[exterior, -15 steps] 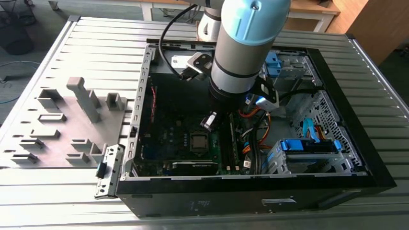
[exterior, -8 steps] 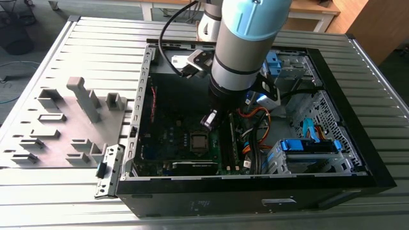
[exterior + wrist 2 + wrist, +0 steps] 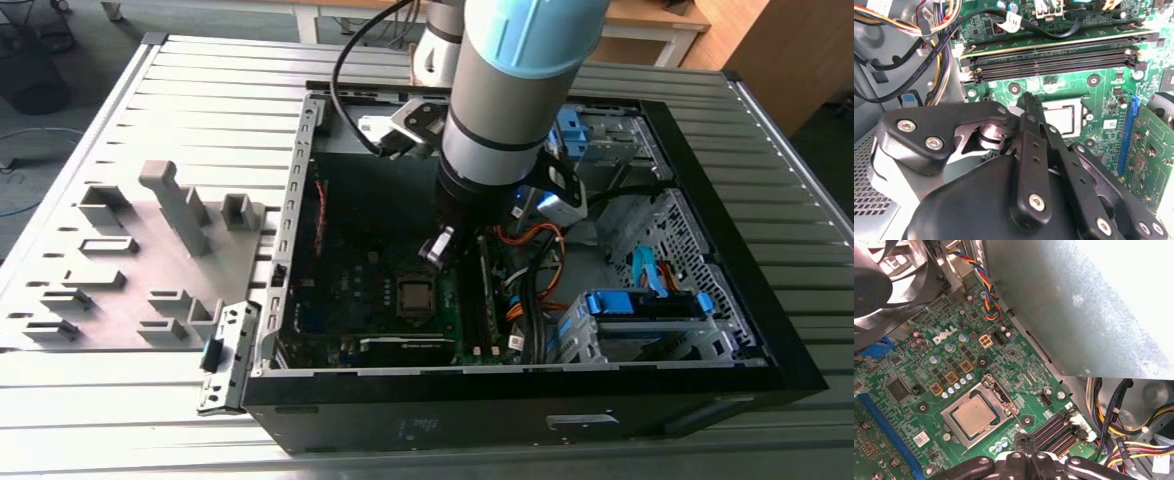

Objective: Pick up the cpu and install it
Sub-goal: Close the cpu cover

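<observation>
Well, starting at the exterior view's left, the grey fixture plate point(image 3: 134, 262) lies on the slatted table point(image 3: 80, 400) beside the open computer case point(image 3: 534, 392); I see nothing on it that looks like the chip. Moving rightward into the case, the motherboard point(image 3: 347, 300) sits at lower centre, and the gripper point(image 3: 437, 248) hangs just above it, near the socket. In the first wrist view the cpu point(image 3: 973, 416) already lies flat inside the socket frame point(image 3: 956, 432), silvery top up, apart from the fingertips point(image 3: 1023, 436). The claw looks pinched together in both wrist views; I can make out nothing between its fingers. Beyond it, in the second wrist view, run the memory slots point(image 3: 1054, 55); further toward the exterior view's right are the orange cables point(image 3: 534, 240) and the blue drive caddy point(image 3: 647, 303).

My judgement: the pick and the placing are done, and the work stands at seating or securing the chip. Any move from here calls for a fine, square approach and light force; a skewed push could harm the socket.
</observation>
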